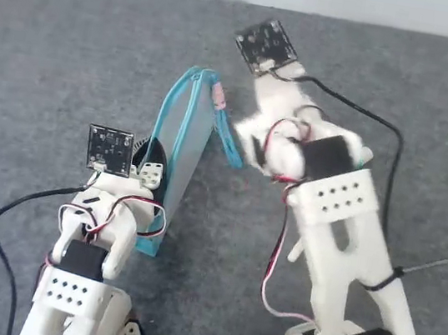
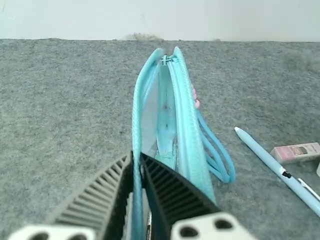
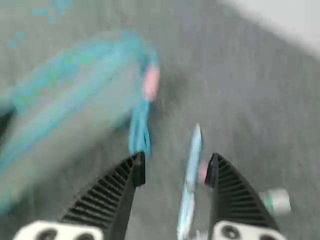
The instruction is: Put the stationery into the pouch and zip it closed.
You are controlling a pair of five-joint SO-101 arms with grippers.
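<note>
A teal pouch stands on edge on the grey table, its mouth open along the top, with a pink tag and a strap loop at its far end. My left gripper is shut on one side wall of the pouch at its near end. A light blue pen and a pink eraser lie beside the pouch. My right gripper hangs open above the pen, with the eraser by one finger. In the high view the right arm covers the stationery.
A small white and green item lies just beyond the right gripper's fingers. The grey carpet-like surface runs back to a pale wall. Black cables trail from both wrist cameras.
</note>
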